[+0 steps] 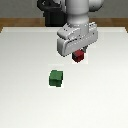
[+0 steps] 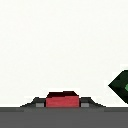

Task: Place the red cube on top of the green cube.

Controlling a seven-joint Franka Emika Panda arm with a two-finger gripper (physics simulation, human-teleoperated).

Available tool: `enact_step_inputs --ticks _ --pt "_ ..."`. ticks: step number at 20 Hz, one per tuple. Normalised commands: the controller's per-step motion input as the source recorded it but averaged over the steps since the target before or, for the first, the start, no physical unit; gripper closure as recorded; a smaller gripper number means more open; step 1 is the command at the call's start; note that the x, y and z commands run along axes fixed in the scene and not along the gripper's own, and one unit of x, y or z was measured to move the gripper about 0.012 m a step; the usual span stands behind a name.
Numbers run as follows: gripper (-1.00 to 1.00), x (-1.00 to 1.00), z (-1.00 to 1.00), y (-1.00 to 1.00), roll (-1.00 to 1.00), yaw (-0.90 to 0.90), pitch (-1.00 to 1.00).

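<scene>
You have a plain white table [image 1: 20, 75] carrying two small cubes. The green cube [image 1: 56, 78] sits flat on it near the middle. The red cube [image 1: 78, 56] is at about one o'clock from the green one, apart from it; whether it touches the surface is unclear.
</scene>
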Motion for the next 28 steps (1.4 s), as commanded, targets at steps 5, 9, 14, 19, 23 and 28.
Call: enact_step_inputs --ticks 5,9,14,19,23,28 --pt "1.00 0.00 1.00 -0.10 0.00 0.00 0.00" --pt "1.00 0.00 0.00 -0.50 0.00 0.00 0.00" --pt "1.00 0.00 0.00 -1.00 0.00 0.00 0.00" --pt "1.00 0.20 0.00 -0.40 0.00 0.00 0.00" --pt "1.00 0.75 0.00 0.00 0.00 0.00 0.00" --pt "1.00 0.80 0.00 0.20 0.00 0.00 0.00"
